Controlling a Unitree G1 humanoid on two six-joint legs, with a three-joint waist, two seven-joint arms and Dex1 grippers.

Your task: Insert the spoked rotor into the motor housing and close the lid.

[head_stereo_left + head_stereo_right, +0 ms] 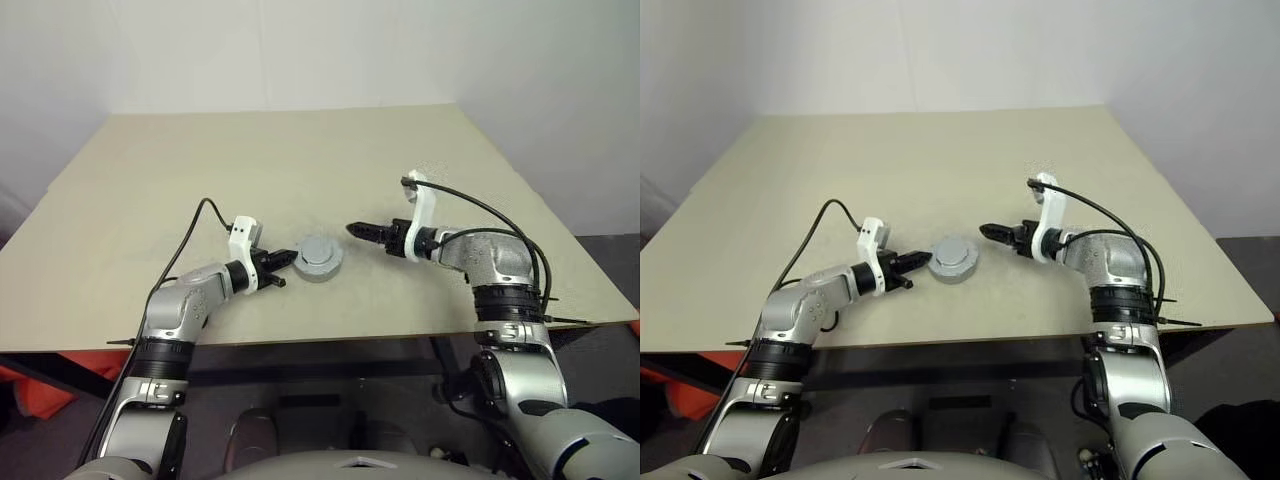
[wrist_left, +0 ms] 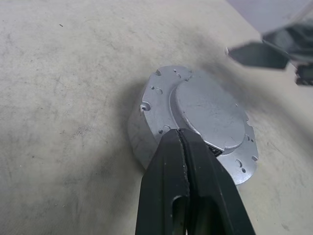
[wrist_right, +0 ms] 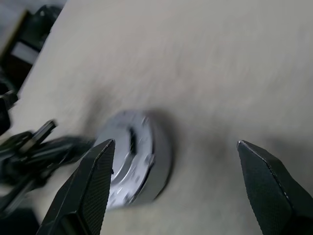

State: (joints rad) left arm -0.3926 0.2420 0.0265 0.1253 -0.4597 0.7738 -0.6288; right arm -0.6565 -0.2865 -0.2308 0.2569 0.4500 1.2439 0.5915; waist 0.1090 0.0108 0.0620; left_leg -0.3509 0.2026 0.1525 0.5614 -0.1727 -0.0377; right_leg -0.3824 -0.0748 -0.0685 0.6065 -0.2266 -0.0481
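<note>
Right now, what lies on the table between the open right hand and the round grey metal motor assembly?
Nothing: in the left eye view, only bare beige tabletop separates the right hand from the round grey metal motor assembly.

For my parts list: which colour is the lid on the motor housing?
Light silvery grey lid, best seen in the left wrist view.

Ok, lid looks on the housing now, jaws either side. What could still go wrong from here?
1. The left gripper, jaws shut, has its tip against the rim of the lid; pulling away could drag or tilt the lid.
2. The motor housing sits loose on the table, so a nudge could slide it.
3. The right gripper, jaws open, points at the housing and could bump it.
</note>
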